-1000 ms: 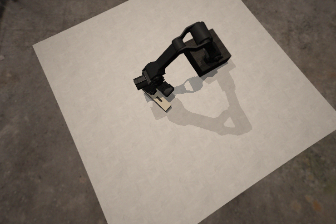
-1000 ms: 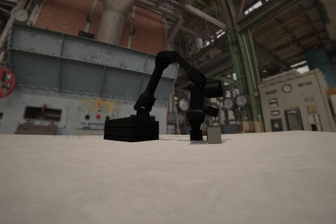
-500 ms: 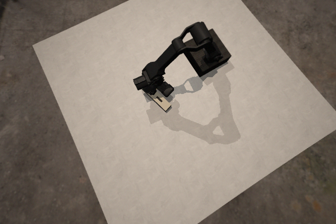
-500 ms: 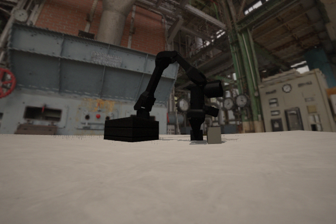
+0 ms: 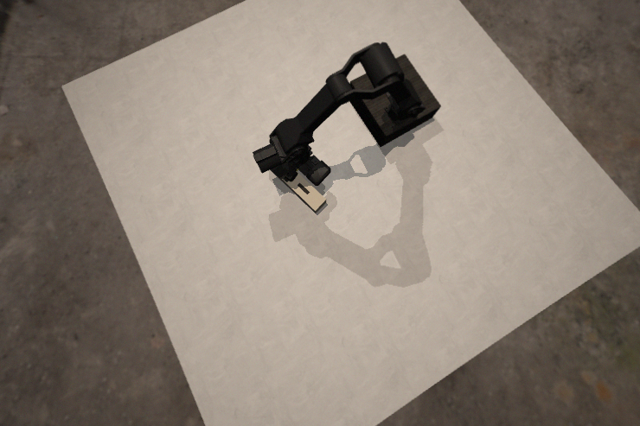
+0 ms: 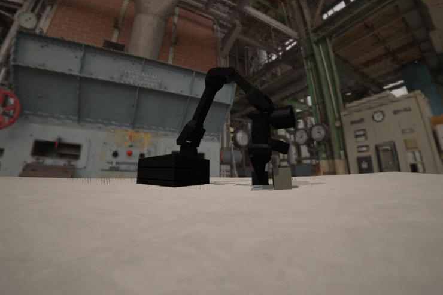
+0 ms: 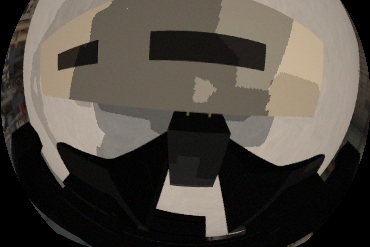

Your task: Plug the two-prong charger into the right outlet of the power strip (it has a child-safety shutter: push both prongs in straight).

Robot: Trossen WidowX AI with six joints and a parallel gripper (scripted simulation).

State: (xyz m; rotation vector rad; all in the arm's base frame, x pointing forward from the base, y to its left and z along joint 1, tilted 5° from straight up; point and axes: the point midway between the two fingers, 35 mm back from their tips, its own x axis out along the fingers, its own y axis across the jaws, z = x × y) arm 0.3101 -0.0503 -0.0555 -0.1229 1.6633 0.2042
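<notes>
The power strip (image 5: 315, 200) (image 6: 282, 179) (image 7: 125, 83) is a cream block lying on the white table top, with dark bars on its upper face. The charger (image 6: 255, 180) (image 7: 192, 151) is a black box. My gripper (image 6: 260, 170) (image 7: 194, 137) is shut on it, one finger on each side, low over the table. Short gold ends of the two prongs (image 7: 188, 113) (image 7: 209, 115) show at the strip's near lower edge. Their tips and the outlet openings are hidden, so I cannot tell whether the tips are inside. In the top view the arm covers the charger.
The arm's dark base block (image 5: 384, 124) (image 6: 173, 170) stands on the same white table top (image 5: 224, 288) (image 6: 184, 236). Shadows of the arm fall across the strip and table. The dark wrist parts overhang one end of the strip in the top view.
</notes>
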